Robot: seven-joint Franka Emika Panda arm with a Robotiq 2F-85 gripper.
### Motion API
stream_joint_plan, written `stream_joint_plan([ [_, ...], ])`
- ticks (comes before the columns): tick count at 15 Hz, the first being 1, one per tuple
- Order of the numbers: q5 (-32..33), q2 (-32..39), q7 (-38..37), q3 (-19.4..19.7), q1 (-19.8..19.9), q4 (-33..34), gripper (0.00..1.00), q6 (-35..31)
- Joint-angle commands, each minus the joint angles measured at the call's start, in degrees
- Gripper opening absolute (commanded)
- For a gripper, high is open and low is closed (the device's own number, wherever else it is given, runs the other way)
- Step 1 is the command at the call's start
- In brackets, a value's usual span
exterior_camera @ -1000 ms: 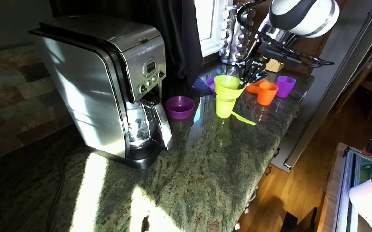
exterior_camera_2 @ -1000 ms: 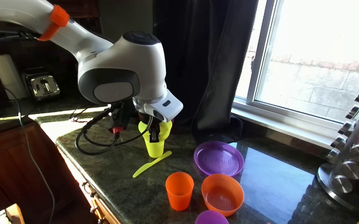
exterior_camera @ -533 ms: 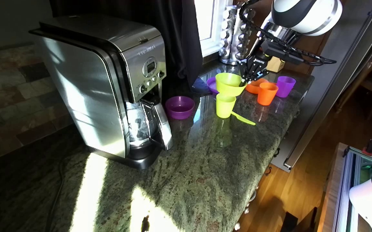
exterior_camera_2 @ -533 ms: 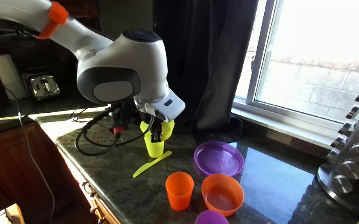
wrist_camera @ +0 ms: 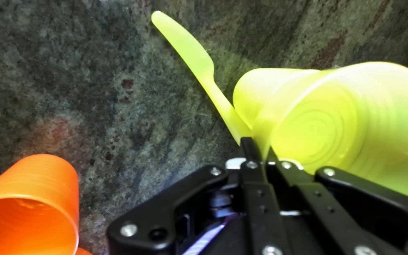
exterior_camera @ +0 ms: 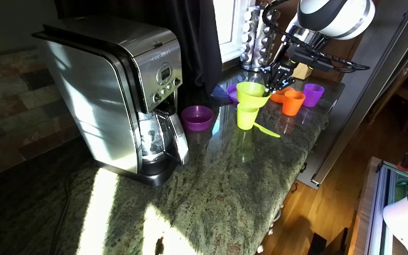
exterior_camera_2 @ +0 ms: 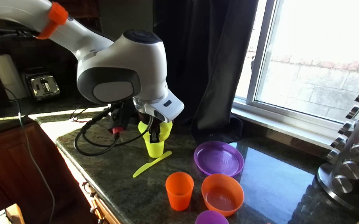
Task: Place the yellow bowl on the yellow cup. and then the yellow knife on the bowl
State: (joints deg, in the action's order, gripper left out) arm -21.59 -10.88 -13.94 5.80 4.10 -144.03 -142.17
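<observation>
Orange cup [wrist_camera: 34, 184], lower left of the wrist view. Upper centre, the yellow knife [wrist_camera: 205, 74] lies on the counter [wrist_camera: 136, 117], its handle just beside the yellow cup [wrist_camera: 257, 94]. Lower centre, the gripper [wrist_camera: 262, 151] pinches the wall of the yellow bowl [wrist_camera: 345, 120] between its fingers; the bowl spans the right side, above that cup, contact uncertain. Released off-centre, the bowl could tip and topple the cup.

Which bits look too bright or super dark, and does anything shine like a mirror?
In both exterior views, the window glares nearly white beside an almost black curtain; in an exterior view, the countertop mirrors a pale patch; in an exterior view, glare streaks the coffee maker; in the wrist view, the yellow bowl looks washed out near its rim.
</observation>
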Motion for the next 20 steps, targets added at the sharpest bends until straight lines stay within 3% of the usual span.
stream_joint_plan([
  [1, -1.2, -0.3, 1.1, 0.0, -0.3, -0.2, 0.01, 2.5],
  [20, -0.4, -0.1, 1.4, 0.0, 0.0, 0.3, 0.01, 2.8],
])
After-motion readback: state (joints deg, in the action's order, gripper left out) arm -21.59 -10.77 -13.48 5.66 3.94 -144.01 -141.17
